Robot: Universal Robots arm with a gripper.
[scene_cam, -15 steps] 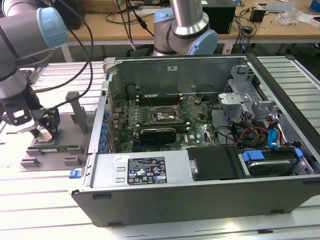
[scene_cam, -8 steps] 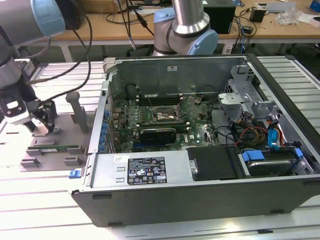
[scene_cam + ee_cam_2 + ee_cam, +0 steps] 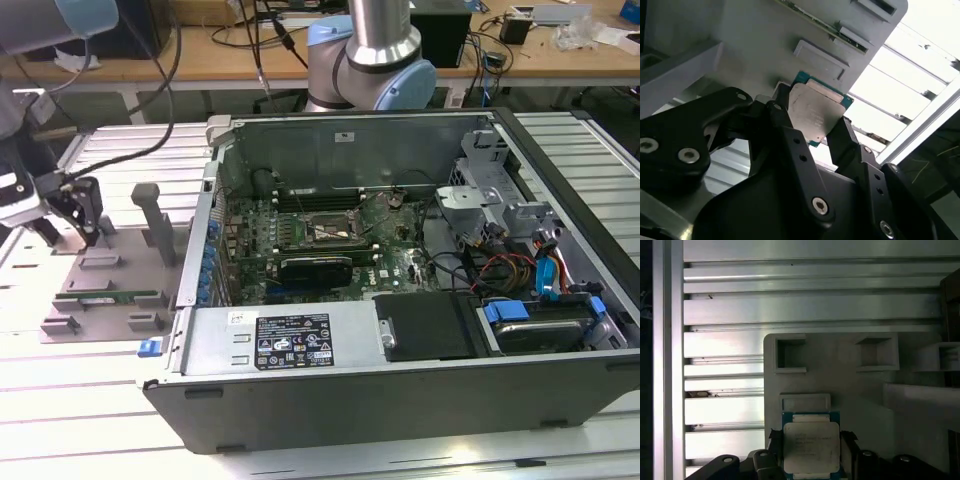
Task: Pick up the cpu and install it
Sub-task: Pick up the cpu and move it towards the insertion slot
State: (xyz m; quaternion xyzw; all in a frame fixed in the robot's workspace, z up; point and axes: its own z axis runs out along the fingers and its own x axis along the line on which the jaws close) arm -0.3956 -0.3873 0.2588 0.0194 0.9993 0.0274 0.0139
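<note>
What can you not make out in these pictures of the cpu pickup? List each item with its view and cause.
1. One edge of the cpu: first wrist view, cut off by the picture's edge.
2. The cpu's underside: second wrist view, it faces away, with the pincer shut on it.
3. The motherboard socket, open or latched: exterior view, too small.

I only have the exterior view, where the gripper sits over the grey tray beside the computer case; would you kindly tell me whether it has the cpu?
Observer: Yes, in both wrist views the gripper has its fingers on two opposite edges of the cpu.
Operator: Which face is showing?
Observer: The silver plate faces the cameras, with a green rim around it.
Operator: Anything close by?
Observer: In the first wrist view, a raised grey block on the tray sits beside one free edge.
</note>
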